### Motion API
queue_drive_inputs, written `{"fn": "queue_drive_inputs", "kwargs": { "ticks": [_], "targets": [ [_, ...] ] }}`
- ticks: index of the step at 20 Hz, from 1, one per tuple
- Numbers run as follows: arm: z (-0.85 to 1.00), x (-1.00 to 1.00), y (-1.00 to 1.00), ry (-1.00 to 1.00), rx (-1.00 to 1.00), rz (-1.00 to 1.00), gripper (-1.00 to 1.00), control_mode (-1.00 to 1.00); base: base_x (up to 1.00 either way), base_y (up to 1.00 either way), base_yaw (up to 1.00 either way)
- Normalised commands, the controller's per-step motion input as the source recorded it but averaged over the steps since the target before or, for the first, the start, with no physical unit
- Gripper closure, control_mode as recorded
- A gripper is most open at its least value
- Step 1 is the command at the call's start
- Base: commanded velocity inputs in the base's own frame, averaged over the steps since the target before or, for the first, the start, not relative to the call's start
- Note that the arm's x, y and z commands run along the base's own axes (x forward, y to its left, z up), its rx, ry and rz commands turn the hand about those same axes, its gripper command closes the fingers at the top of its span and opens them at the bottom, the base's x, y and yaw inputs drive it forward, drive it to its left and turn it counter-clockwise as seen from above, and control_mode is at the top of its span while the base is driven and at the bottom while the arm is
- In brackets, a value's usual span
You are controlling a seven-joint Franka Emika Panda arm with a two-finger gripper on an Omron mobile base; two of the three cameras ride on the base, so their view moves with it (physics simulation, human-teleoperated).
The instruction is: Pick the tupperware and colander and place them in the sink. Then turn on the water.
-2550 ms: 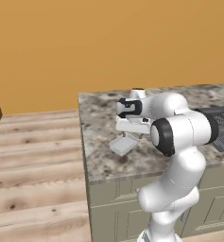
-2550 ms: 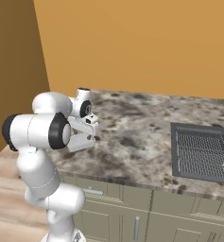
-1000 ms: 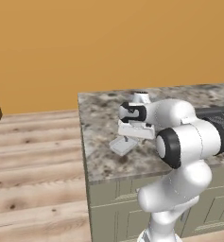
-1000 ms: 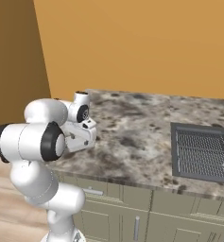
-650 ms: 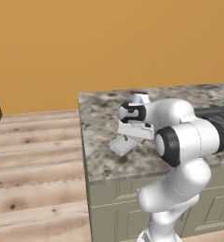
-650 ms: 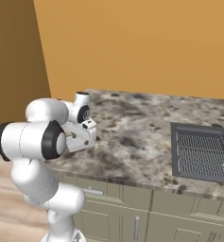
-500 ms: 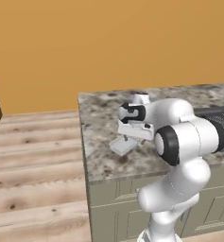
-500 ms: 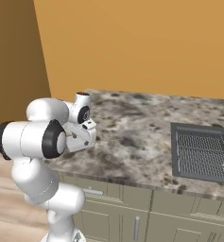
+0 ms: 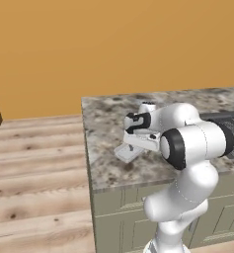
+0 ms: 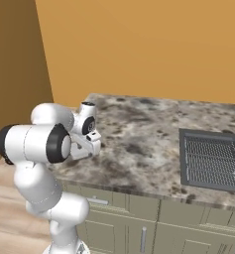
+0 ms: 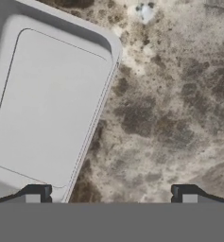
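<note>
Lowered a little since the earlier frames, the pincer (image 11: 111, 196) hangs spread wide and grasping nothing, one fingertip (image 11: 35, 194) over the tupperware's near rim; the tupperware (image 9: 128, 152) lies flat on the speckled stone table (image 9: 107, 129) near its left edge; shallow, rectangular, translucent pale grey-white, rounded corners, raised rim.

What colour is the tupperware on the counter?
Pale grey-white, translucent-looking plastic; the tupperware shows best in the hand view, lying on the mottled grey-brown counter.

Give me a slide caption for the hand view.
Open end effector low over the granite counter, one rim of the plastic container between its fingertips.
</note>
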Motion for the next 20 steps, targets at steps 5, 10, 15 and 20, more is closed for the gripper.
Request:
{"fn": "queue_drive_inputs", "kwargs": {
  "ticks": [5,10,15,20],
  "targets": [
    [-0.07,0.11,0.0,0.0,0.0,-0.05,-1.0,-1.0,0.0,0.0,0.0],
    [-0.03,0.12,0.0,0.0,0.0,-0.03,-1.0,-1.0,0.0,0.0,0.0],
    [-0.14,0.0,0.0,0.0,0.0,-0.02,-1.0,-1.0,0.0,0.0,0.0],
    [-0.2,0.0,0.0,0.0,0.0,-0.02,-1.0,-1.0,0.0,0.0,0.0]
  ]
}}
